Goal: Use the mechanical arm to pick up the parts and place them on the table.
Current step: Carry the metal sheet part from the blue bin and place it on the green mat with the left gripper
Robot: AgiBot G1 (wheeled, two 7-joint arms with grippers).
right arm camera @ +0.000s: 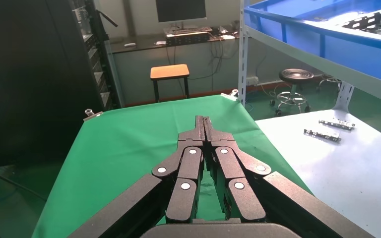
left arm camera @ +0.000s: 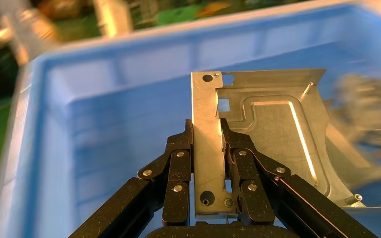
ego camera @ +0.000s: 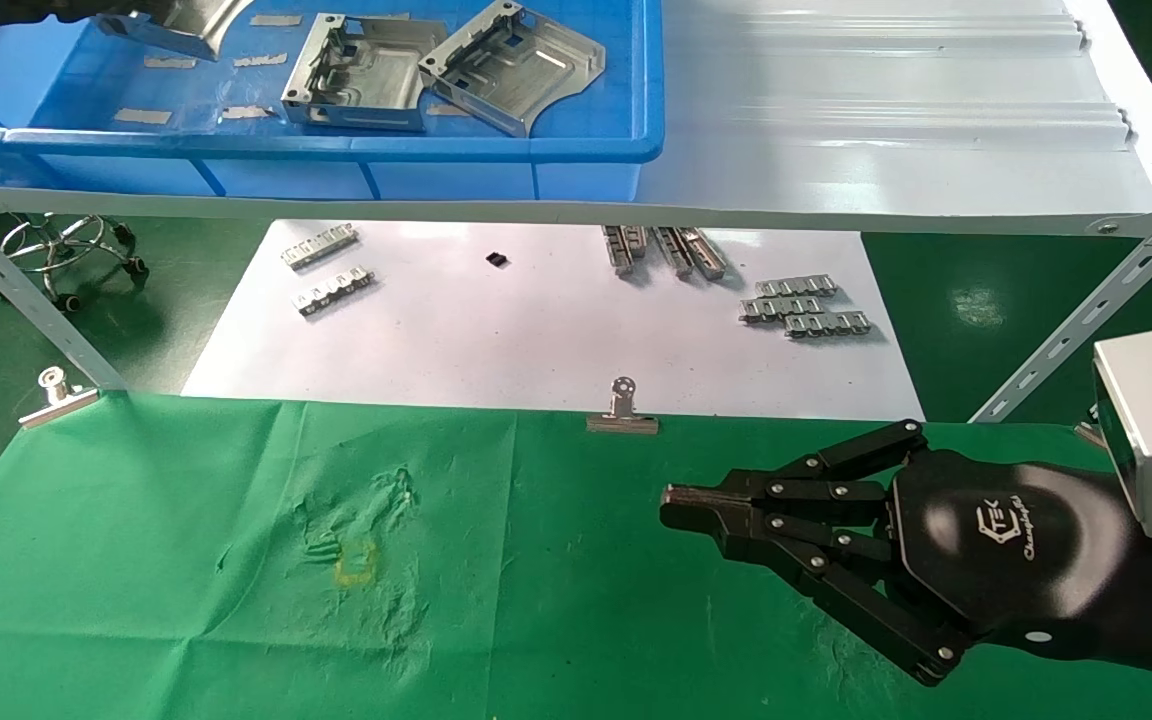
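Left gripper (left arm camera: pixel 208 148) is pinching a bracket (left arm camera: pixel 258 134) by its flat flange, fingers (left arm camera: pixel 176 173) clamped on both faces — seen in the left wrist view, inside the blue bin (left arm camera: pixel 104 114). In the head view that arm is mostly out of shot; only the held bracket (ego camera: pixel 171 25) and part of the black gripper show at 11 o'clock, at the bin's far left.

Step in hand, as I read it: grasp is made and the lift-out is under way or about to be (background blur in the wrist view hints at motion, can't confirm). Next move needs a straight lift to clear the bin wall (ego camera: pixel 336 145) and the shelf edge (ego camera: pixel 836 215), then a carry down toward 6 o'clock to the green table (ego camera: pixel 186 560) and a flat release. Grip is on a thin edge — the bracket could pivot if swung fast.

Bin contents: two more brackets, one upright-ish at 12 o'clock (ego camera: pixel 361 75) and one leaning just beside it (ego camera: pixel 516 65), touching or nearly so. Several tape strips (ego camera: pixel 141 116) sit on the bin floor.

Right gripper (ego camera: pixel 676 505) is parked over the table at 4 o'clock, fingertips pressed together, holding nothing.

No bracket is on the green cloth yet; small ribbed strips (ego camera: pixel 801 305) lie on the white sheet (ego camera: pixel 536 340) beyond it.
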